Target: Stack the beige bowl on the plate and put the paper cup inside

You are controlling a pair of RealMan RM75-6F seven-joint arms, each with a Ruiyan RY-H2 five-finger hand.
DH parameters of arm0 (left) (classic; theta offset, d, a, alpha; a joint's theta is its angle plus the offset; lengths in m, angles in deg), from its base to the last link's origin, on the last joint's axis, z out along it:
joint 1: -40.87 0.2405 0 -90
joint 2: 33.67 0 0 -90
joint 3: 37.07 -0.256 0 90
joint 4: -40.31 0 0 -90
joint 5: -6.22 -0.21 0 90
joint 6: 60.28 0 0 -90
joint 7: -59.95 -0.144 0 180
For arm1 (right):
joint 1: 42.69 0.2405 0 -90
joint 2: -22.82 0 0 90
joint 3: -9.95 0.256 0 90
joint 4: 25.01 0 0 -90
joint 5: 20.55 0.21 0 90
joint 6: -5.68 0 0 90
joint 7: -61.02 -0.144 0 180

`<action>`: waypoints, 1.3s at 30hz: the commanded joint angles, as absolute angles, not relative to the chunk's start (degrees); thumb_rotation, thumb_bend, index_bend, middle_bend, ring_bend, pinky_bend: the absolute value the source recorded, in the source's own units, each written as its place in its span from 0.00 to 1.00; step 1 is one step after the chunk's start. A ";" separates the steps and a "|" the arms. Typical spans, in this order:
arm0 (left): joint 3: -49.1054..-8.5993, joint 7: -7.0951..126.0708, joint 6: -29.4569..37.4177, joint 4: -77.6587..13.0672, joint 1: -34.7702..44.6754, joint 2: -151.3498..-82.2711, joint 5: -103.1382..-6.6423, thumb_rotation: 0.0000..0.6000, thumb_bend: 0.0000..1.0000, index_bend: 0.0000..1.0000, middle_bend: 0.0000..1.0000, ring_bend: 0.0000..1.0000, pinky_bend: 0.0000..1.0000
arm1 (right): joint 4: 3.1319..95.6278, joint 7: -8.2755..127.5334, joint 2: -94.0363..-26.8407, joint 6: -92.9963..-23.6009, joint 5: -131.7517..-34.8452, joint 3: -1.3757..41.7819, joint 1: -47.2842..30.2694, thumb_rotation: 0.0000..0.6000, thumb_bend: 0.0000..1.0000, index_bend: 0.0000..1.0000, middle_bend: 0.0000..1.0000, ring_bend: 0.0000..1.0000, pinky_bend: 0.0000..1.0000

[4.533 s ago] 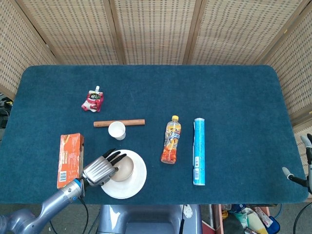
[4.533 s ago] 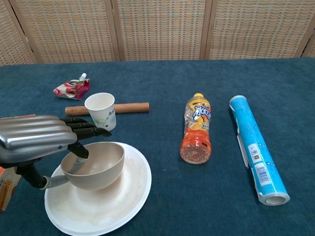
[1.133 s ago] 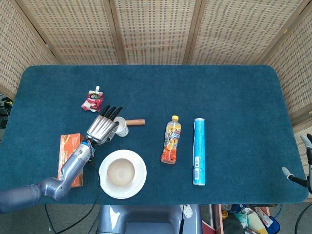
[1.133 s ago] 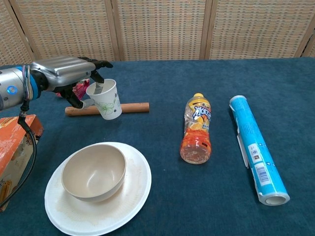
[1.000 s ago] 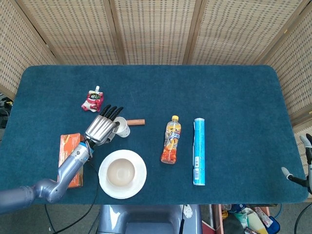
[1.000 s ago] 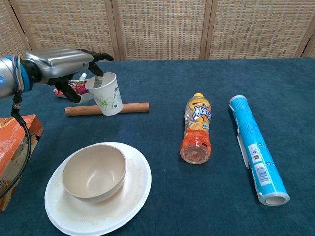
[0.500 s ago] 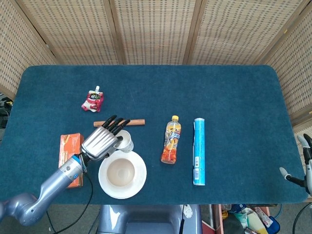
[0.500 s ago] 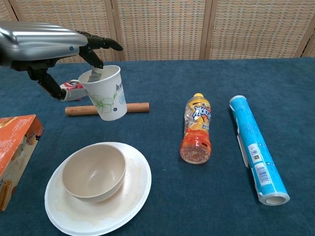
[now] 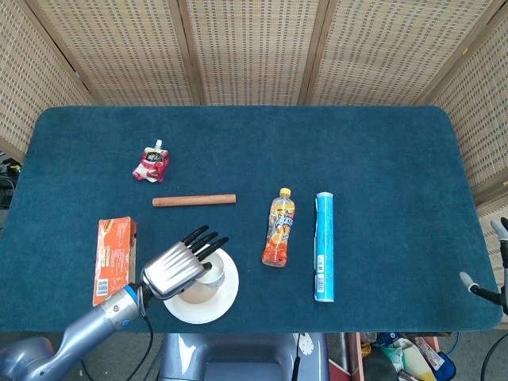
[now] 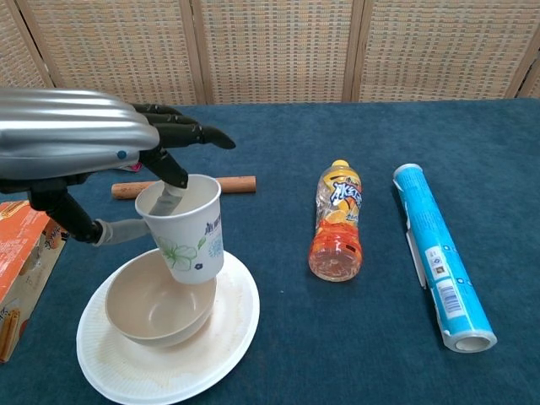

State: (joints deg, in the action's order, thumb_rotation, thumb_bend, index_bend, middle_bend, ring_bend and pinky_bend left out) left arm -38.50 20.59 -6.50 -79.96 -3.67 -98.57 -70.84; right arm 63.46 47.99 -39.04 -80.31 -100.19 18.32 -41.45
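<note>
The white plate (image 10: 226,346) lies at the table's front left with the beige bowl (image 10: 145,309) sitting on it. My left hand (image 10: 81,140) pinches the rim of the white paper cup (image 10: 187,229), one finger inside it and the thumb outside. The cup hangs slightly tilted over the bowl's right side, its base just above the bowl's rim. In the head view the left hand (image 9: 178,266) covers most of the bowl; the cup (image 9: 213,272) and the plate (image 9: 227,292) peek out beside it. Only a sliver of my right hand (image 9: 475,286) shows at the right edge.
An orange box (image 10: 22,253) lies left of the plate. A wooden stick (image 10: 238,182) lies behind it, a red pouch (image 9: 151,164) farther back. An orange drink bottle (image 10: 336,224) and a blue roll (image 10: 434,257) lie to the right.
My left hand has carried the cup from near the wooden stick toward me and down, until it hangs over the bowl. Before that, the hand let go of the bowl on the plate.
</note>
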 commanded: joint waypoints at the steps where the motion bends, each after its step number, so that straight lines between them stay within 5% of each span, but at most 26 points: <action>1: -39.46 20.33 -6.76 -79.60 -3.11 -98.65 -71.30 1.00 0.50 0.61 0.00 0.00 0.00 | 63.52 47.96 -39.05 -80.39 -100.28 18.31 -41.47 1.00 0.18 0.00 0.00 0.00 0.00; 31: -42.02 17.58 -8.55 -70.97 -1.22 -103.54 -69.39 1.00 0.50 0.60 0.00 0.00 0.00 | 63.48 47.85 -39.07 -80.54 -100.36 18.35 -41.49 1.00 0.18 0.00 0.00 0.00 0.00; 39: -42.02 16.86 -8.02 -68.93 -0.88 -105.36 -68.98 1.00 0.27 0.31 0.00 0.00 0.00 | 63.55 47.81 -39.02 -80.79 -100.56 18.31 -41.59 1.00 0.18 0.00 0.00 0.00 0.00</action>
